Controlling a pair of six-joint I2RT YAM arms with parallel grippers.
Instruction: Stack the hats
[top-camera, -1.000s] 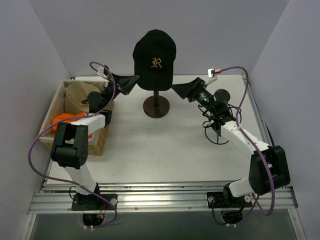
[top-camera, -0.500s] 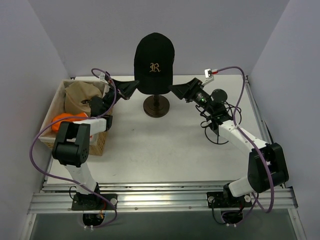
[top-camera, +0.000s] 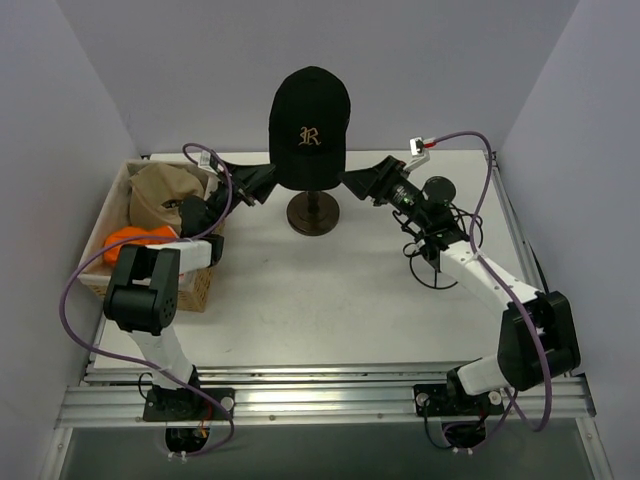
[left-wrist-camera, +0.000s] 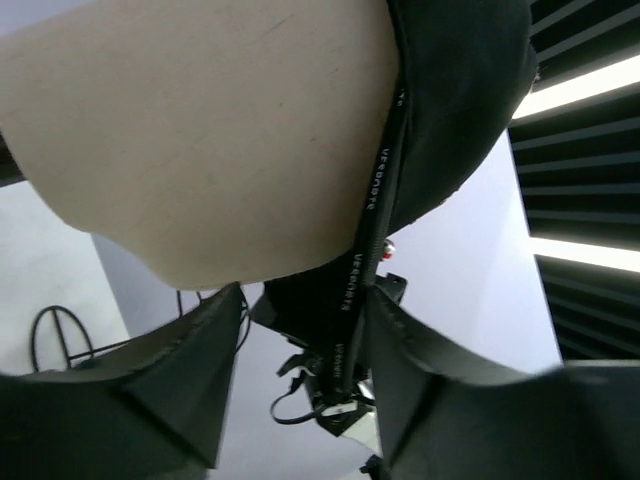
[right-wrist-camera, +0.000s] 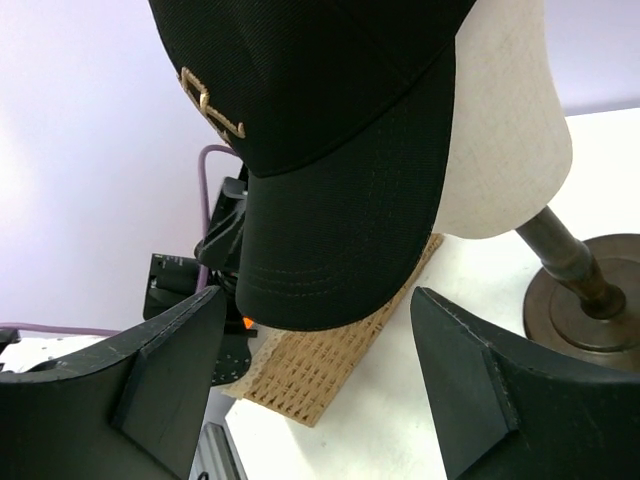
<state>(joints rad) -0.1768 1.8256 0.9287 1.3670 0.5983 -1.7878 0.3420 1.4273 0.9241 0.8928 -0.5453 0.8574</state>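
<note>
The black cap (top-camera: 308, 120) with a gold "R" sits on the cream head form, whose dark stand (top-camera: 313, 213) rests on the table. My left gripper (top-camera: 262, 182) is open at the cap's left lower edge. In the left wrist view the cap's inner band (left-wrist-camera: 372, 200) hangs between its spread fingers (left-wrist-camera: 305, 300), close to the right one, under the head form (left-wrist-camera: 220, 130). My right gripper (top-camera: 362, 180) is open at the cap's right side, with the brim (right-wrist-camera: 330, 250) just above its gap (right-wrist-camera: 318, 300). A tan cap (top-camera: 160, 190) and an orange hat (top-camera: 135, 240) lie in the basket.
A woven basket (top-camera: 197, 290) stands at the table's left edge, beside the left arm. A black cable loop (top-camera: 435, 270) lies on the table under the right arm. Purple walls close in the back and both sides.
The left gripper has opened and let go of the cap's edge. The cap, tilted one second ago, now sits straight on the head form. The right gripper has stayed open, nearly still.
</note>
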